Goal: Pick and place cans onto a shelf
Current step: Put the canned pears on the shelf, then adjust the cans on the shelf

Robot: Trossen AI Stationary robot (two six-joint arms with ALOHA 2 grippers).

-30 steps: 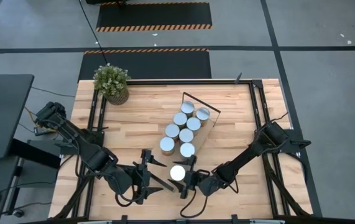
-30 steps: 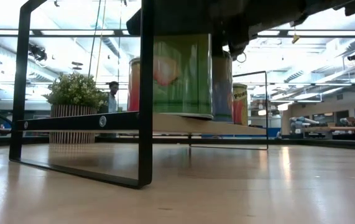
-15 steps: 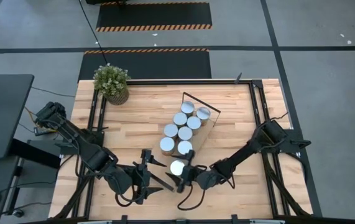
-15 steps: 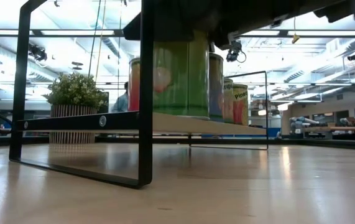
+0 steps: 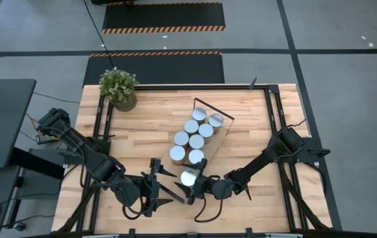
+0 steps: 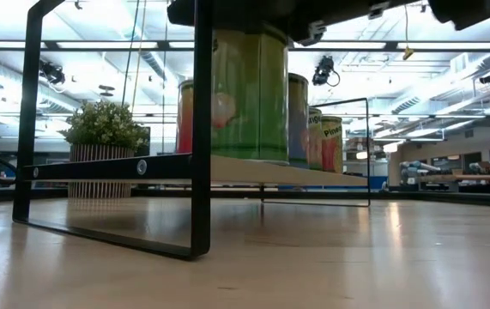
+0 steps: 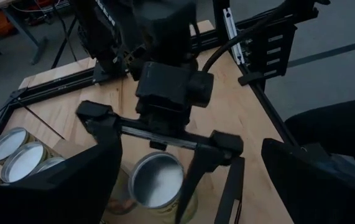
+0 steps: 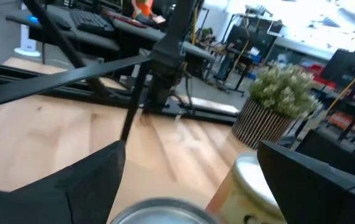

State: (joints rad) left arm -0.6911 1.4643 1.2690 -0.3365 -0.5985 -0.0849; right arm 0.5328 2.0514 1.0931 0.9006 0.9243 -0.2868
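Plank tabletop (image 5: 148,125) fills our high view, with grey floor and striped mats beyond. Nearest us, the right gripper (image 5: 189,183) straddles a can (image 5: 188,177), its fingers (image 7: 196,174) on either side of the tin's body; we cannot tell whether they press it. This can stands at the shelf (image 5: 221,135) board's near end, over the black wire frame (image 6: 200,129). Just left, the left gripper (image 5: 165,190) waits with jaws spread wide, holding nothing. Farther along the shelf stand eight more cans (image 5: 198,129) in two rows. One far label starts "Pine" (image 6: 334,130). A plant (image 5: 118,86) sits at the far left corner.
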